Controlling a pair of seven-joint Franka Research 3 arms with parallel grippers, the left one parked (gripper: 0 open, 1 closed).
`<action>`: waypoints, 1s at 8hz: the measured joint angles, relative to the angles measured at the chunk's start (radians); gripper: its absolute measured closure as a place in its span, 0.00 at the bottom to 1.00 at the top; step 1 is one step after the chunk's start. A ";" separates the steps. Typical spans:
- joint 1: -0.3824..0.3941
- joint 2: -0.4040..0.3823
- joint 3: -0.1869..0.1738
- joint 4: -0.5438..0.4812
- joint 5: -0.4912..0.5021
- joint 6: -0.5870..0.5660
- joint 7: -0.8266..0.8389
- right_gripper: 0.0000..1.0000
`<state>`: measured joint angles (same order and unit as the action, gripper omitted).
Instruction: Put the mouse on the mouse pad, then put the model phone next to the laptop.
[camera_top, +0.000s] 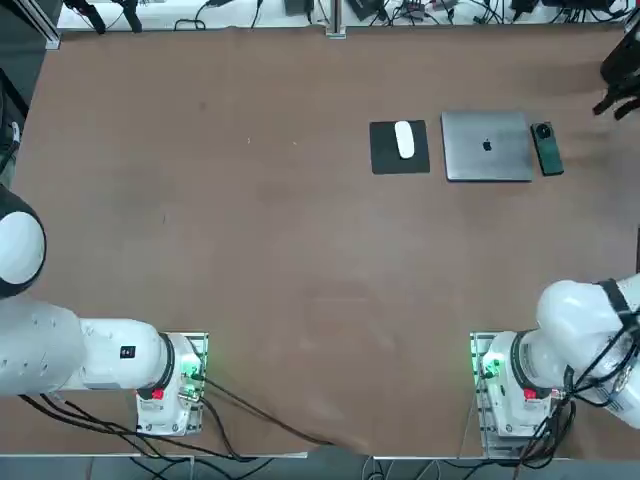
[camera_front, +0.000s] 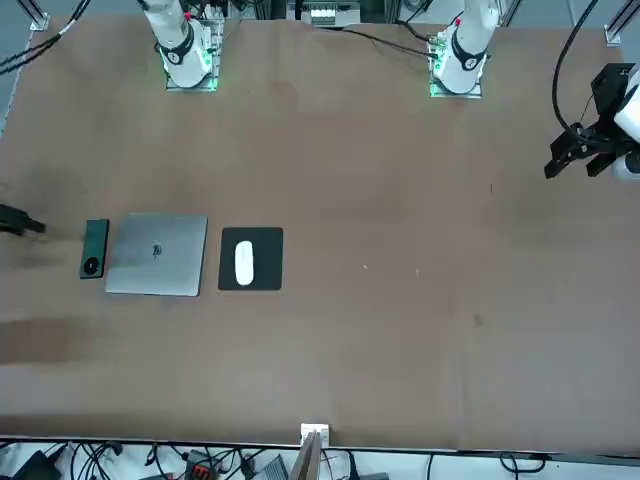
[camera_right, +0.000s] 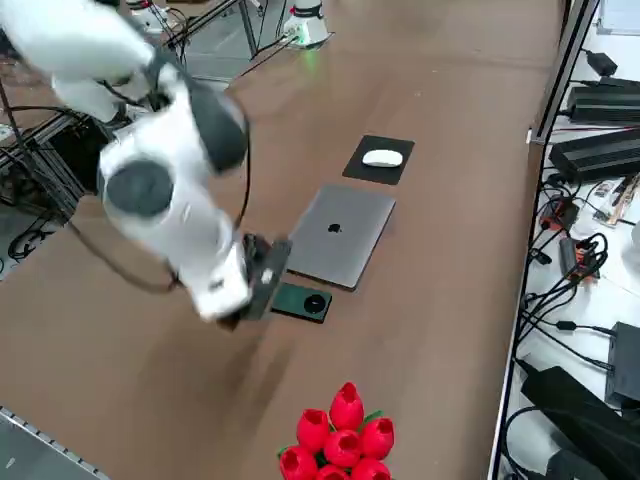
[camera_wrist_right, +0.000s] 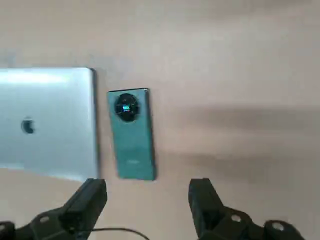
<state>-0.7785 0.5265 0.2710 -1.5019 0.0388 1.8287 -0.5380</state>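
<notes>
So the phone (camera_wrist_right: 133, 145) is lying flat on the bench (camera_top: 300, 300), up toward the far right corner if you go by the top view, right beside the laptop (camera_top: 487, 147) on its right side with just a sliver of bench between them. The mouse (camera_top: 404, 140) is already sitting on the mouse pad (camera_top: 384, 158), on the laptop's other side, so both halves of the job look done to me.

The right arm's jaws (camera_wrist_right: 147, 205) are wide apart with nothing between them, up off the bench. What matters next is how they sit against the phone: it's clear of both tips, its long axis running roughly alongside the laptop's near edge, tilted a touch. I'd guess the move left is just backing away toward the right edge of the bench, without swinging over and nudging the phone into the laptop.
</notes>
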 joint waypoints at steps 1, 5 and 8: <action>0.090 -0.060 0.004 -0.001 -0.009 -0.054 0.114 0.00; 0.424 -0.181 0.008 -0.008 -0.063 -0.221 0.357 0.00; 0.658 -0.217 -0.087 -0.008 -0.073 -0.241 0.502 0.00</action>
<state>-0.1206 0.3094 0.1842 -1.5098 -0.0340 1.5873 -0.0360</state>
